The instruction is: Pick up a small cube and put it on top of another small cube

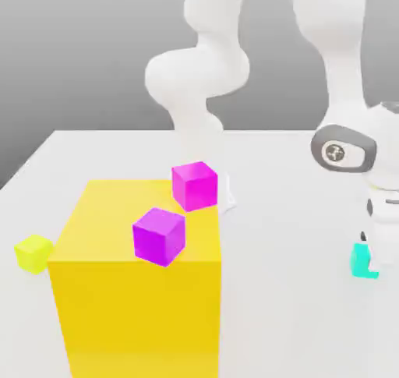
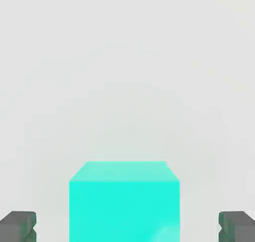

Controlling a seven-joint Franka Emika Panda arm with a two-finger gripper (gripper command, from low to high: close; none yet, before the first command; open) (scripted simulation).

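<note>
Exterior view: one white robot arm, its end effector (image 1: 372, 252) low at the exterior view's right, down at one small plain cyan cube (image 1: 361, 261). The cube sits on the pale, smooth counter (image 1: 284, 306), partly hidden by the end effector.

Hand view: same cyan cube, count one, between the two dark grey fingertips (image 2: 19, 225). Visible gap on each side of it; end effector apart, neither fingertip touching, nothing clamped.

Other blocks, exterior view: one big yellow block (image 1: 140, 310), smooth-faced, toward the exterior view's left and well apart from the cyan cube. Two small magenta cubes, both appearing over the big block: one pinker (image 1: 194, 187), at the far side of its top, one more purple (image 1: 159, 236), nearer the camera. Cannot tell whether either touches the block. One tiny bright yellow cube (image 1: 34, 254), beside the big block, on its left in the exterior view.

Cube tally: four small, one cyan, two magenta, one yellow. Large blocks: one.
</note>
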